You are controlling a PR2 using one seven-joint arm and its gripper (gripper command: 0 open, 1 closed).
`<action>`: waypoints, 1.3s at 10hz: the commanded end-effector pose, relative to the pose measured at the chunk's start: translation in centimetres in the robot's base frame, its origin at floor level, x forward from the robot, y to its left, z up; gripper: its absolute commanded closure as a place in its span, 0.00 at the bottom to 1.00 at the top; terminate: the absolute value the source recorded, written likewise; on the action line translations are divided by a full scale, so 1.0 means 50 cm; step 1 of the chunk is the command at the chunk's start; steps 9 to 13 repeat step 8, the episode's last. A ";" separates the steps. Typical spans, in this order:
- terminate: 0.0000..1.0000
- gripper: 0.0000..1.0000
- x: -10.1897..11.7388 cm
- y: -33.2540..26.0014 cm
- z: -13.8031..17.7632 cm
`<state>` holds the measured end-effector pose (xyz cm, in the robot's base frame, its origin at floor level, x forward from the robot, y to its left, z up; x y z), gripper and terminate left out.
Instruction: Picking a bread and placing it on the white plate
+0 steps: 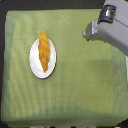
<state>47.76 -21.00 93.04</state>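
- Exterior view: an elongated golden-orange ridged bread [44,51] is seen lying on the oval glossy white plate [34,64] — near the green cloth's [75,85] left edge.
- The grey gripper [88,34] is seen near the far right corner — whether its jaws are parted cannot be told.

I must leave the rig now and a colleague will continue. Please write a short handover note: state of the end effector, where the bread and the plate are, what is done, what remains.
End effector: at the upper part of the exterior view's right, away from the plate and with nothing visibly in it; the picture does not show clearly whether it is open or shut.
Bread: lies on the white plate, lengthwise, roughly centred.
Plate: sits on the green cloth, toward the exterior view's left.
Done: the bread appears placed on the plate.
Left: probably nothing beyond confirming the placement and parking the arm.
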 end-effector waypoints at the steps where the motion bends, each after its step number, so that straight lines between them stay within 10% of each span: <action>1: 0.00 0.00 -0.026 -0.163 -0.017; 7: 0.00 0.00 -0.014 -0.134 -0.034; 8: 1.00 0.00 -0.014 -0.130 -0.041; 13: 1.00 0.00 -0.014 -0.130 -0.041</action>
